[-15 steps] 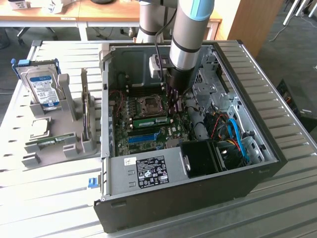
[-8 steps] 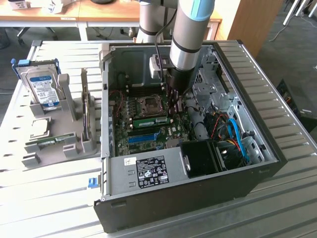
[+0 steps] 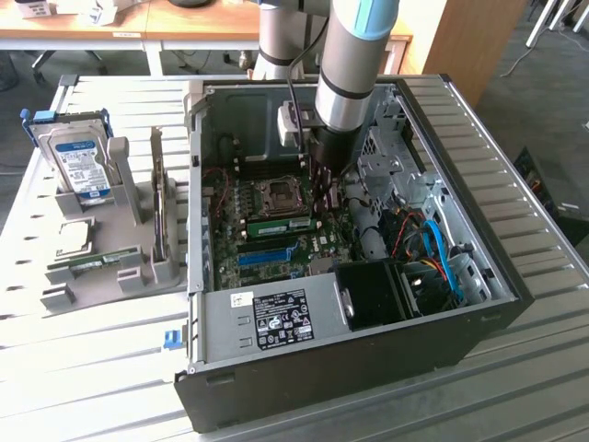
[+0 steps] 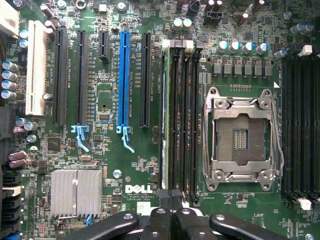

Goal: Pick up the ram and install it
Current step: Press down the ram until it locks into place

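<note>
**Slatted counter, open computer: ram sits in its slot under a closed end effector**

Grey slatted metal forms the counter (image 3: 515,387) on which an open computer case (image 3: 350,368) lies on its side, its motherboard (image 3: 276,249) exposed. The robot arm reaches down into the case. Its end effector (image 3: 324,189) hangs just above the board, next to the empty processor socket (image 3: 276,193), with its fingers pressed together and pinching nothing.

The ram (image 3: 279,224) lies along a memory slot beside that socket. From the wrist view it appears edge-on as a thin green strip (image 4: 163,115) in the outermost slot of the bank, and the closed end effector (image 4: 174,214) sits near one end of that bank. Whether the slot latches have caught cannot be told.

On the exterior view's left, a grey holder (image 3: 138,267) carries a hard drive (image 3: 78,161), a silver processor chip (image 3: 72,237) and another green stick (image 3: 92,264).

The ram looks light, thin and rigid, though it would likely crack if twisted. Its chips and contact edge are fragile, so the long bare top edge and the short ends seem the safest places to grip or press, squarely and evenly.
</note>
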